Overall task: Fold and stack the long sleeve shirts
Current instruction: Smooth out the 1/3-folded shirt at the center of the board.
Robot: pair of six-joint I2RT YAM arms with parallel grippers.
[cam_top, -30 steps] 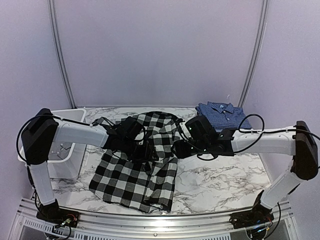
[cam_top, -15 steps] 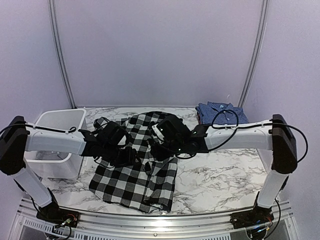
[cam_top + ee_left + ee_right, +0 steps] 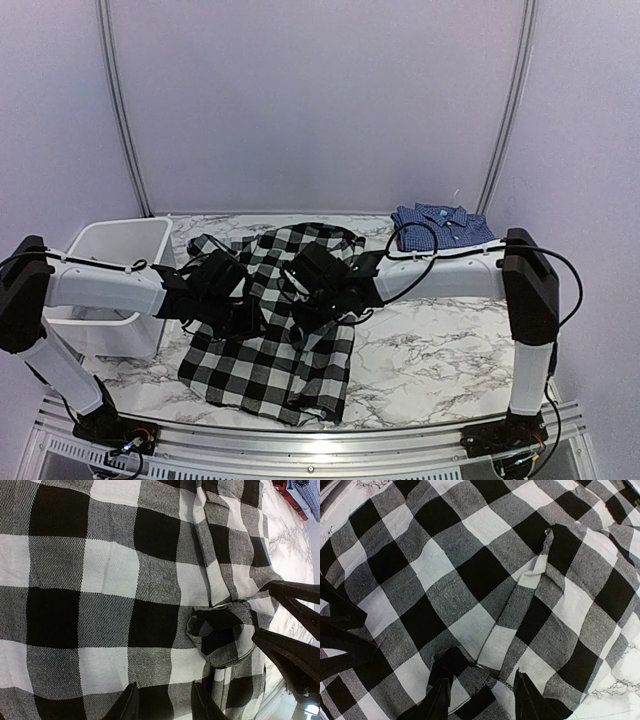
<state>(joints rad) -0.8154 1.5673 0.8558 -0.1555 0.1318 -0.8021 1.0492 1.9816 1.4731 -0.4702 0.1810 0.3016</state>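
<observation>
Both arms are down on the buffalo-check shirt (image 3: 270,350), mid-table (image 3: 440,350).
Far left, the white bin (image 3: 100,232) sits at the table's left edge, with the left arm stretched across its front. Its inside is partly hidden, so I can't tell what's in there. Next, the left gripper (image 3: 165,707) is low over flat check cloth with its jaws apart. The shirt lies rumpled, running from the table's far edge down to the near edge. The right gripper (image 3: 482,700) faces the left one just beside it. Its jaws are apart too, with a raised pucker of cloth (image 3: 451,662) against one fingertip. Whether that's pinched, I can't say. At the far right corner, the blue checked shirt (image 3: 445,225) lies folded, well apart from the action.
</observation>
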